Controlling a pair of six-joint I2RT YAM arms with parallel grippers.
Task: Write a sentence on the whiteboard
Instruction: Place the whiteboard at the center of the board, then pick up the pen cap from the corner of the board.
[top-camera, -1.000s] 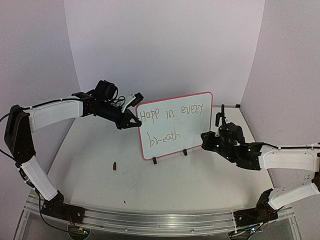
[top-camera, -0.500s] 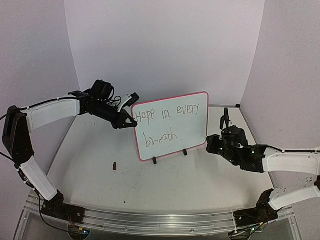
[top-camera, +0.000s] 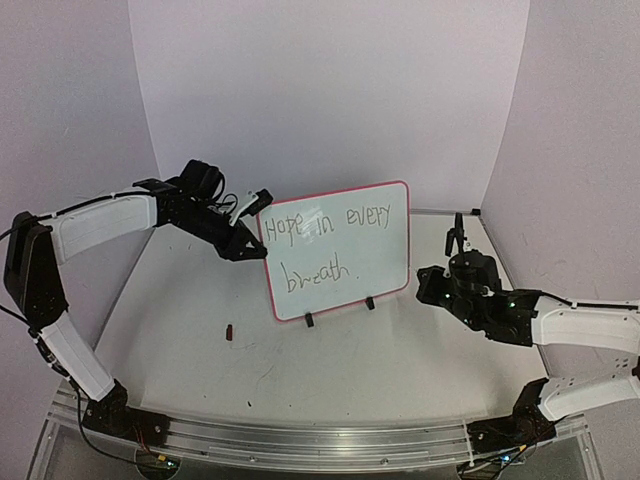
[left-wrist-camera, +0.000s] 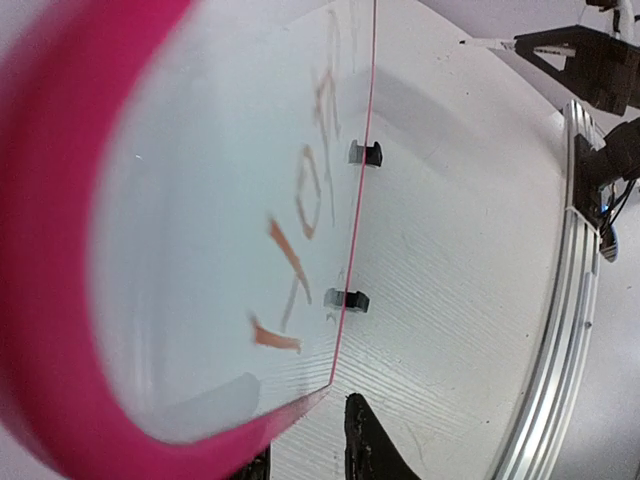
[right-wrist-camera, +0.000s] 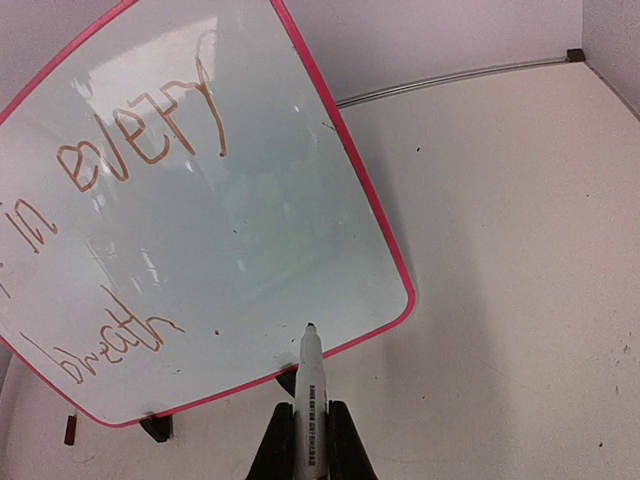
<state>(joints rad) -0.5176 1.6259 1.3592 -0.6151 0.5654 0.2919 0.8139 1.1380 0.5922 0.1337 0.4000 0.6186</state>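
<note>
red-rimmed white rectangular whiteboard (top-camera: 385, 265), frame centre, slid left; sentence (top-camera: 365, 216) looks finished | left claw (top-camera: 255, 248) at rim, spread unclear | right claw (right-wrist-camera: 310, 440) clamps white marker (right-wrist-camera: 311, 385)

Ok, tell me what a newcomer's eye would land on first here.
First comes the pink-rimmed whiteboard standing in the middle of the table, with the sentence "Hope in every breath" handwritten across it. Next are the left hand at the board's left edge and the right hand gripping a white marker aimed at its lower right corner.

Pale lilac walls (top-camera: 330, 90) around a scuffed white tabletop (top-camera: 400, 350), evenly lit
</note>
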